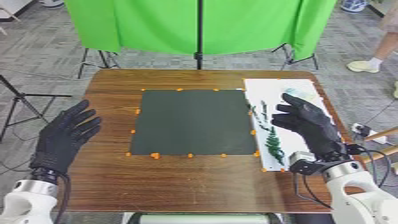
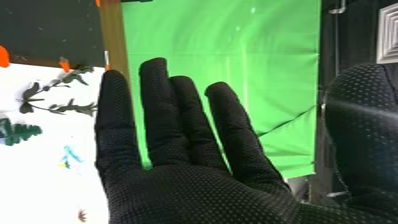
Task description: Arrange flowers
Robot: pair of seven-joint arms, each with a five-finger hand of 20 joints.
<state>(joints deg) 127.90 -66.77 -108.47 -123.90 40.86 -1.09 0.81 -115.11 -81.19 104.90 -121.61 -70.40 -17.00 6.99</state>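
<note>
In the head view, the left hand point(image 1: 64, 136) is resting its pose beside the table's point(image 1: 178, 185) left edge, fingers loosely spread, pointing forward. The right hand point(image 1: 306, 122) is hovering over the white mat point(image 1: 265, 86), where sprigs point(image 1: 274, 146) are lying. In the right wrist view, its fingers point(image 2: 163, 125) are extending nearly straight, slightly parted, thumb point(image 2: 369, 130) standing well apart.

You've got the mat point(image 1: 191, 122) mid-worktop point(image 1: 187, 190), tabs point(image 1: 155, 155) along its edges. Sheet point(image 1: 258, 85) just right of mat. On the sheet: fern point(image 1: 274, 145) nearer you, sprigs point(image 1: 264, 111) farther, by mat side. Backdrop point(image 1: 151, 25) behind worktop.
</note>
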